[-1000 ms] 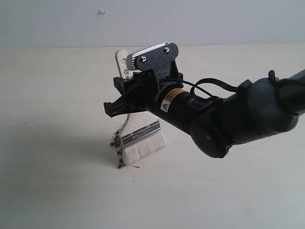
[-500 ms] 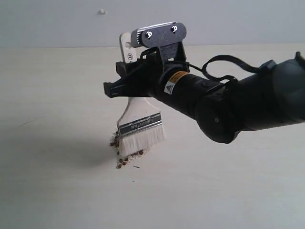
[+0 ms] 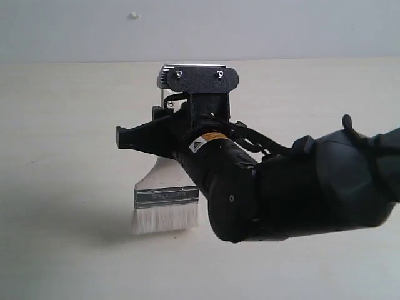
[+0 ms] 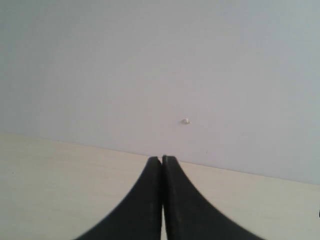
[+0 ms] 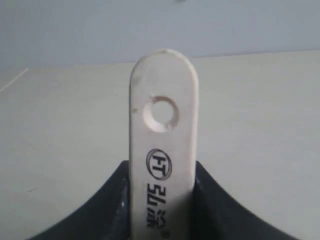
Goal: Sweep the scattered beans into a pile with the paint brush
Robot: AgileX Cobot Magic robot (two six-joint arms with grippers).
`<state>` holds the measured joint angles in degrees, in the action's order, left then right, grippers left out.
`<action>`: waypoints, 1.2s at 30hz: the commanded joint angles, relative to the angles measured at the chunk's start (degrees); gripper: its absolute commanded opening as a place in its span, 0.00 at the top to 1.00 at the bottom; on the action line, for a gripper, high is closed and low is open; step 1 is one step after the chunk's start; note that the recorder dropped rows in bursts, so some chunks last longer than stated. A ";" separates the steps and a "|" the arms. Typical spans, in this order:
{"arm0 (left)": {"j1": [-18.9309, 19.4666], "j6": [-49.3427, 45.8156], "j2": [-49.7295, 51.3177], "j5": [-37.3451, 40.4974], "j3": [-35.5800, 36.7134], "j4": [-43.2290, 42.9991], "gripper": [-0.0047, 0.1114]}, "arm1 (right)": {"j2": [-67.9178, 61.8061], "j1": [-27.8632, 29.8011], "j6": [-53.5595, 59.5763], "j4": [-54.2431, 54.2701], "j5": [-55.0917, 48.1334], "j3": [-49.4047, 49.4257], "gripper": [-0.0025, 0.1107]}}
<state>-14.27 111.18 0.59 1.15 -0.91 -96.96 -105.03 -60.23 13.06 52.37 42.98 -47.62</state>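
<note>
The paint brush hangs bristles-down over the pale table, its silver ferrule (image 3: 167,195) and off-white bristles (image 3: 165,219) showing below the arm. My right gripper (image 3: 134,139) is shut on its cream wooden handle (image 5: 162,150), whose end with the hole sticks out past the black fingers (image 5: 212,200). The bristle tips sit at or just above the tabletop. No beans and no pile show in any view; the brush head and the bulky right arm cover the spot. My left gripper (image 4: 162,159) is shut with nothing in it, facing the back wall high over the table.
The pale wooden table (image 3: 62,112) runs back to a grey-white wall with a small white speck (image 3: 133,15). A faint dark mark (image 3: 34,160) lies on the table at the left. The right arm's thick black body (image 3: 300,187) fills the lower right.
The right arm has swung toward the camera and left, carrying the brush left and turning it square-on. The beans seen beside the bristles before are now out of sight.
</note>
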 commanded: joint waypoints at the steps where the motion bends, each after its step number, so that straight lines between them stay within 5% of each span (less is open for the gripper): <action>1: -0.28 0.04 0.08 0.05 0.16 -0.03 0.96 | -0.96 -3.29 10.00 7.61 3.25 -3.93 0.98; 6: -0.28 0.04 0.08 0.05 0.16 -0.03 0.96 | -4.49 -3.73 22.99 17.51 2.48 -9.45 0.98; 36: -0.28 0.04 0.08 0.05 0.16 -0.03 0.96 | -10.83 -2.03 23.48 15.21 13.27 -11.31 0.98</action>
<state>-14.27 111.18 0.59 1.04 -0.87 -96.96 -116.04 -62.56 35.43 68.44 55.13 -58.58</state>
